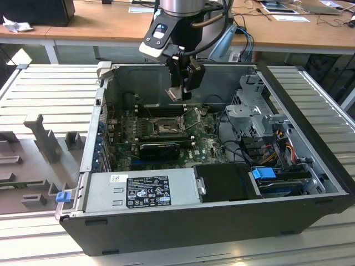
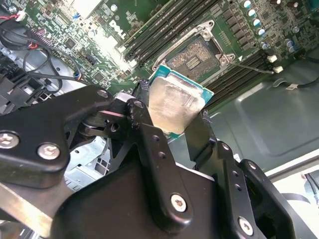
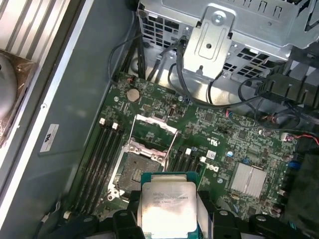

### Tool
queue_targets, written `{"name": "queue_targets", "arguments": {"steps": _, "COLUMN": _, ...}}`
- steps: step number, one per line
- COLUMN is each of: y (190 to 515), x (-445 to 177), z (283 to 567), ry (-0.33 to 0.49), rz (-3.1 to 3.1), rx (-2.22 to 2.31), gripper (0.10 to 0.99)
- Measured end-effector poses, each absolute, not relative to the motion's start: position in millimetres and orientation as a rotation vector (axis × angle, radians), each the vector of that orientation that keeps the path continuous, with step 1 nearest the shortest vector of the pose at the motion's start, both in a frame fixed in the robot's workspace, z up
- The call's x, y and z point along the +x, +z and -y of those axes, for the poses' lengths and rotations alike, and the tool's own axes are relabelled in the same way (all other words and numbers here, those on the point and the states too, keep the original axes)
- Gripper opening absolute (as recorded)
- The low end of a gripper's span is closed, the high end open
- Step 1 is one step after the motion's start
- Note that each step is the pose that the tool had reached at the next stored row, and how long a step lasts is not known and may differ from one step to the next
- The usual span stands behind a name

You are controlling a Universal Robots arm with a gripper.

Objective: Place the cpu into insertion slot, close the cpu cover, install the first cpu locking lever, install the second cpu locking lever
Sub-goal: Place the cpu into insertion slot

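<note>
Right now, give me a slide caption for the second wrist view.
Fingers hold the cpu above the board, near the open slot.

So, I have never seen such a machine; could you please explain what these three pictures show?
It is one robot arm with a gripper, working over an open computer case that lies on a ribbed metal table. The exterior view looks from outside; both wrist views come from cameras riding on the arm. The gripper is shut on the cpu, a flat silvery chip, held above the motherboard. On that board the insertion slot is empty, and the cpu cover stands open.
</note>
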State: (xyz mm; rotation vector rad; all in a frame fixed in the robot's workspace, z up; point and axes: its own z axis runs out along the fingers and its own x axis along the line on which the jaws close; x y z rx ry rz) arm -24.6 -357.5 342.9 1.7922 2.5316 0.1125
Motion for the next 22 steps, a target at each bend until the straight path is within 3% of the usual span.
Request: {"name": "queue_targets", "arguments": {"steps": 22, "y": 338.8, "x": -24.7, "z": 357.5, "ry": 0.11, "rz": -2.468, "rx": 1.876, "gripper": 0.529}}
